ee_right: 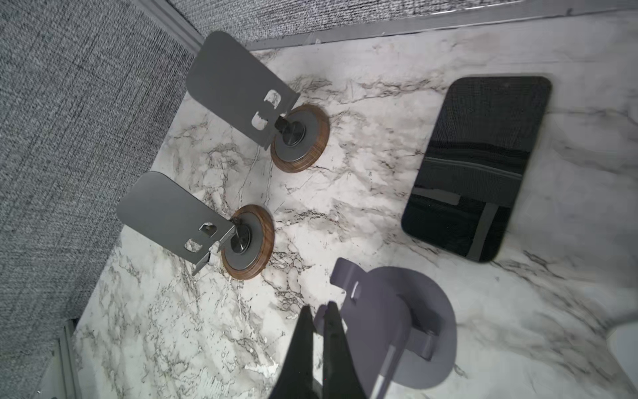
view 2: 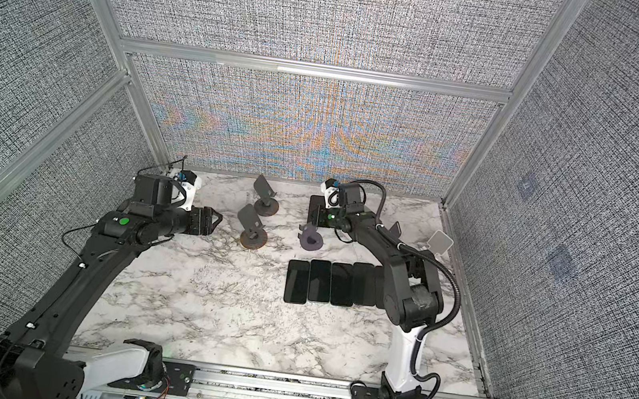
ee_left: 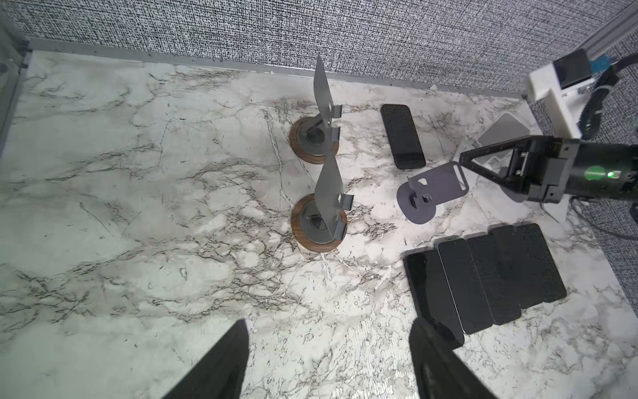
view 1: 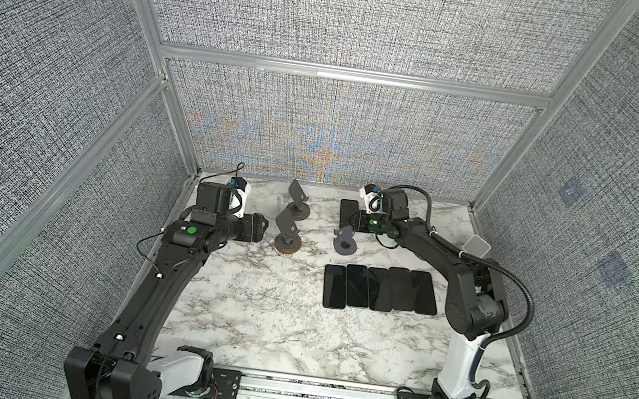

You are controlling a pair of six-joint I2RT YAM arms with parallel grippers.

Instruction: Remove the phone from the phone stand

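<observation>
Marble bench (view 1: 252,317), grey woven walls. On the right gripper (ee_right: 318,312) the jaws are narrow, almost closed, with nothing seen held; its tips sit just beside the purple stand (ee_right: 397,321). The phone (ee_right: 476,165) lies flat on the bench past that gripper, apart from the stand. The left gripper (ee_left: 328,359) is wide and empty, with two wood-based stands (ee_left: 319,221) ahead of it. A row of phones (view 1: 379,288) lies on the near side of the right gripper.
</observation>
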